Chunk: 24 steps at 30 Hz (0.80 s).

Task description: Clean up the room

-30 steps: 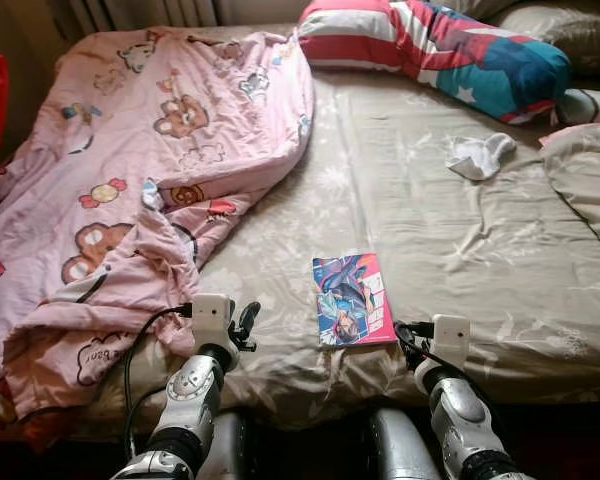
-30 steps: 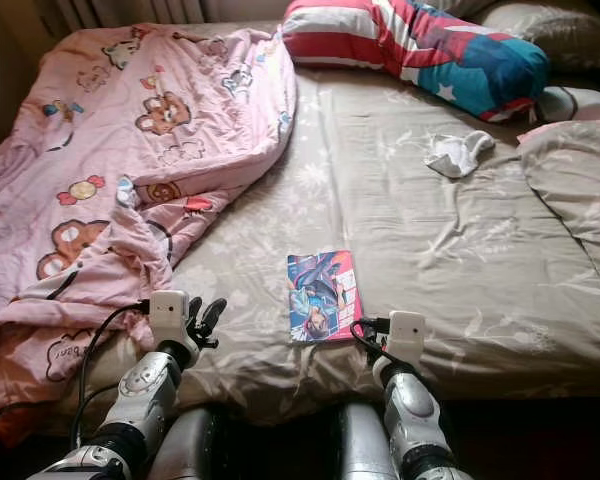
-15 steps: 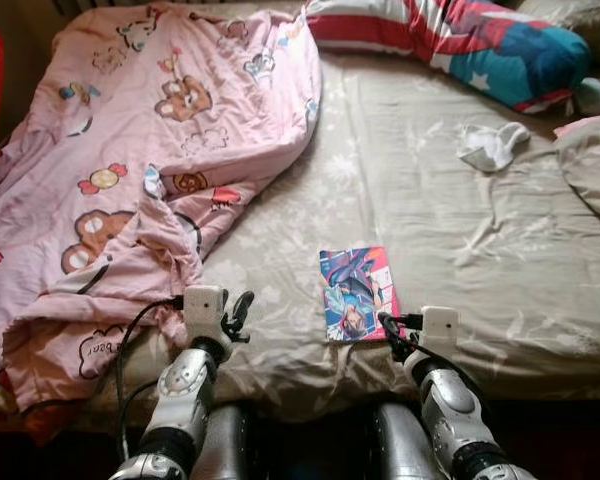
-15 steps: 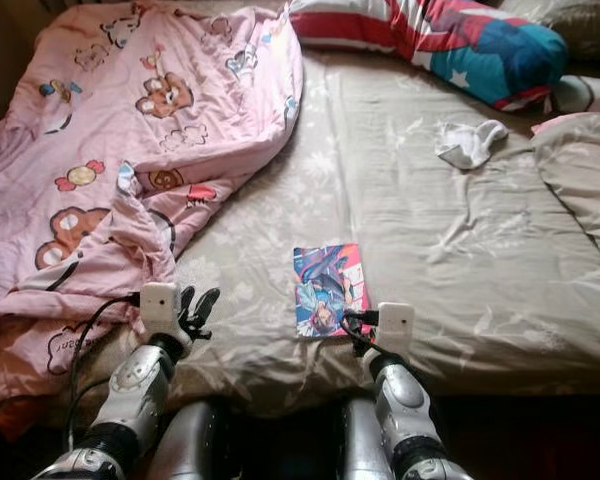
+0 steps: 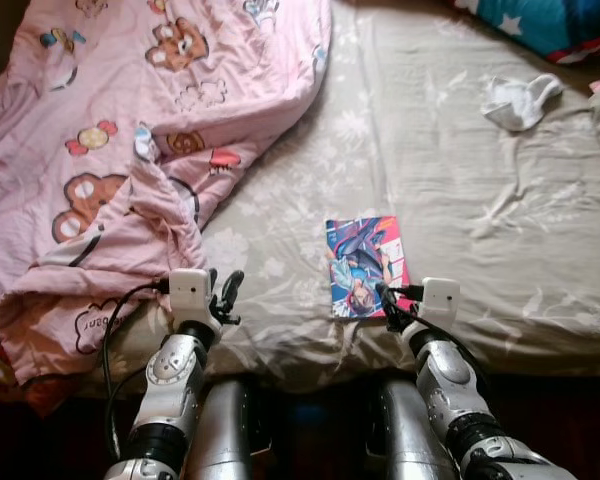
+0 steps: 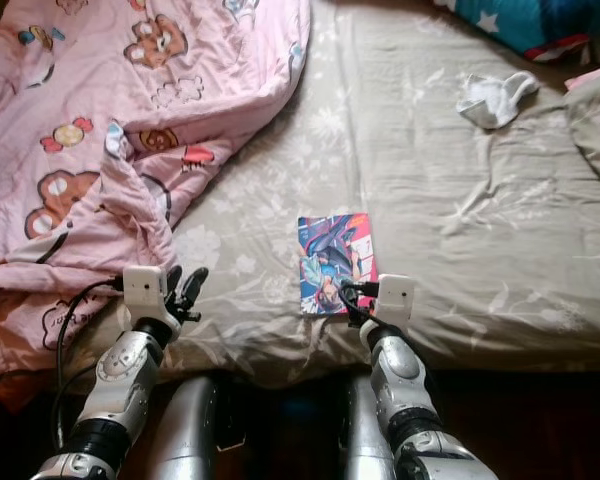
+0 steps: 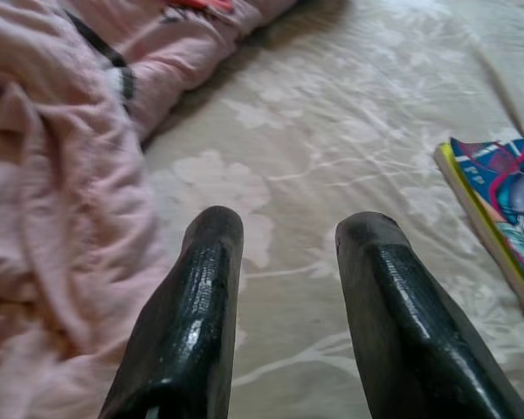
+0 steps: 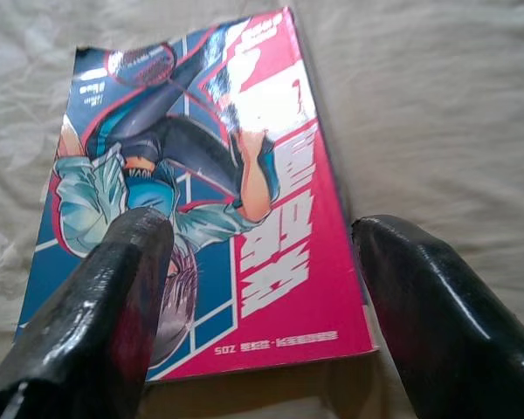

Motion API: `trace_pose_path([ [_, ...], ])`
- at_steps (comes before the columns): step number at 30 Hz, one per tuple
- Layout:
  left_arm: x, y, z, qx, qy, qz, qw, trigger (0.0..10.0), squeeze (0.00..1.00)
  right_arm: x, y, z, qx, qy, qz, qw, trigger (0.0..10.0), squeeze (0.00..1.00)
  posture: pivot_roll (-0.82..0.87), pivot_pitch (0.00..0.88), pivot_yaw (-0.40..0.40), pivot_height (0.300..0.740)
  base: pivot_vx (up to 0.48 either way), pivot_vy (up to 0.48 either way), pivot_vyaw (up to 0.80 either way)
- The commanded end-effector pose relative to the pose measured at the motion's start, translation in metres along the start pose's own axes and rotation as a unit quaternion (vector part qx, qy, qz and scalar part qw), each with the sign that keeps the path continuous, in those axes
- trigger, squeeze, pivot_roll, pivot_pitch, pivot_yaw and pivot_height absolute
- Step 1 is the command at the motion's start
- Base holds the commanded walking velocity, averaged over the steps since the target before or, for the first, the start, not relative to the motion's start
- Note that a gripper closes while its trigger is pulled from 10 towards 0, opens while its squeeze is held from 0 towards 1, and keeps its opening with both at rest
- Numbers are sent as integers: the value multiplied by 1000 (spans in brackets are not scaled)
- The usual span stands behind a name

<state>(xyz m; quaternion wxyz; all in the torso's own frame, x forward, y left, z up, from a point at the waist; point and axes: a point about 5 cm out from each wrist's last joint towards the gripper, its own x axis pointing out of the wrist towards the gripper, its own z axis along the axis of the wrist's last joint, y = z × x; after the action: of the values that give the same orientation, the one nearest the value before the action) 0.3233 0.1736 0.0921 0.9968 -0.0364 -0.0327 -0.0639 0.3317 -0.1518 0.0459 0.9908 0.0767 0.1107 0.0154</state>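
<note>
Glossy pink-and-blue comic book [image 5: 365, 266] lying flat on the beige sheet [image 5: 480, 200] near the bed's front edge, beside the rumpled pink blanket [image 5: 110, 150]. Right gripper [image 8: 262, 297] at its near edge, fingers spread wide, straddling the cover, probably to grasp. Left gripper [image 7: 284, 279] open over bare sheet, idle. White sock [image 5: 520, 100] farther back.

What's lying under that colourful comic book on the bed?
The colourful comic book lies flat on the beige floral bedsheet. Whatever might sit beneath its cover is hidden.
</note>
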Motion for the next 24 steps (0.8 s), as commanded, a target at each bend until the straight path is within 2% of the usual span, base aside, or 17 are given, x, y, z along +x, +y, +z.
trace_pose_path([
  [1, -11, 5, -9, -5, 20, 9, 1000, 10000, 0, -4, -3, -11, 12, 27, -7, 1000, 10000, 0, 29, 435, 52, 619, 0, 0, 0],
  [9, -26, 12, -11, 6, 38, 18, 999, 10000, 0, -1, -11, -6, 62, 18, -34, 997, 10000, 0, 52, 469, 64, 619, 0, 0, 0],
  [13, -27, 13, -9, 9, 40, 18, 999, 10000, 0, -1, -11, -4, 75, 8, -37, 996, 10000, 0, 60, 473, 72, 619, 0, 0, 0],
  [20, -27, 20, -1, 19, 40, 24, 999, 10000, 0, -8, -18, -19, 130, 34, -61, 989, 10000, 0, 73, 475, 84, 619, 0, 0, 0],
  [24, -27, 24, 0, 24, 42, 27, 998, 10000, 0, -10, -21, -22, 144, 39, -70, 986, 10000, 0, 76, 481, 88, 619, 0, 0, 0],
])
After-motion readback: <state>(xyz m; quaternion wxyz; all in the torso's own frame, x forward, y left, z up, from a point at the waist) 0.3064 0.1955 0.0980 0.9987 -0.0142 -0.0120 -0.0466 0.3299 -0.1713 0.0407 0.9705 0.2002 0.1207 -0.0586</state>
